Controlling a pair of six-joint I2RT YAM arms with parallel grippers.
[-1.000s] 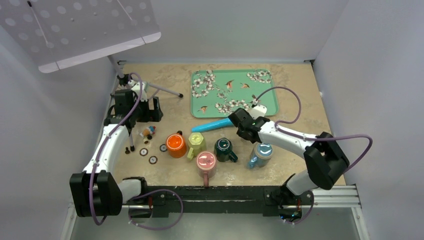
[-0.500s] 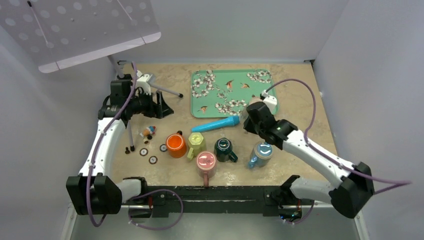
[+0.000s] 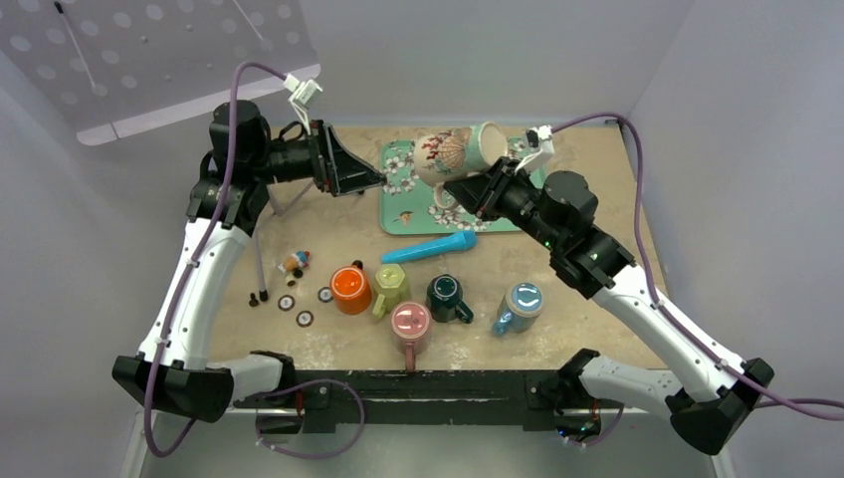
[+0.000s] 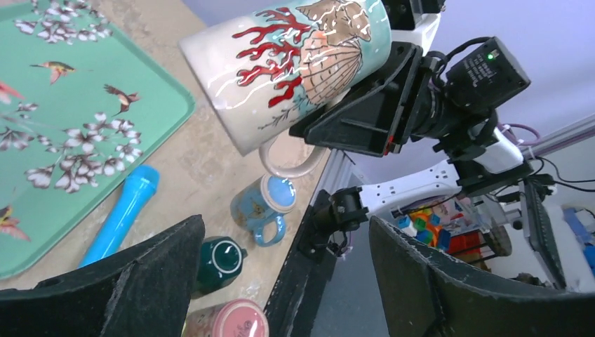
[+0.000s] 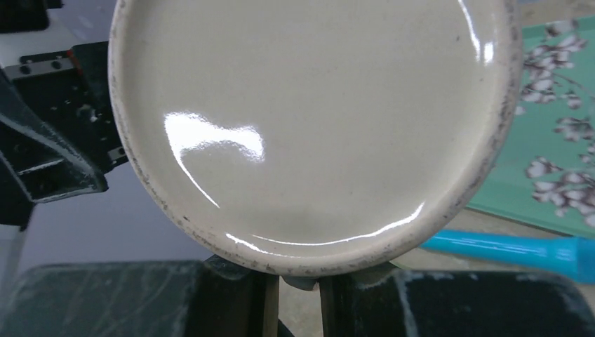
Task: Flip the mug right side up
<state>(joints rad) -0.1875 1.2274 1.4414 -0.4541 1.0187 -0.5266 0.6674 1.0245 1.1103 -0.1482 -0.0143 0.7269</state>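
Observation:
A cream mug (image 3: pixel 453 151) with red coral and shell prints hangs in the air over the green floral tray (image 3: pixel 388 221). It lies on its side, base toward the right arm. My right gripper (image 3: pixel 476 189) is shut on its handle. The right wrist view is filled by the mug's flat base (image 5: pixel 316 119), with the right gripper (image 5: pixel 299 281) closed on the handle below it. My left gripper (image 3: pixel 363 179) is raised, open and empty, just left of the mug. In the left wrist view the mug (image 4: pixel 295 63) sits above my open left gripper (image 4: pixel 286 225).
On the table's front stand an orange mug (image 3: pixel 350 288), a yellow-green mug (image 3: pixel 391 286), a dark green mug (image 3: pixel 447 296), a pink mug (image 3: pixel 409 324) and a blue mug (image 3: pixel 520 305). A blue cylinder (image 3: pixel 430 248) lies below the tray. Small bits (image 3: pixel 294 264) lie at the left.
The right arm has risen from the tray's right edge with the mug now held in the air. The left arm has swung up and right toward the mug.

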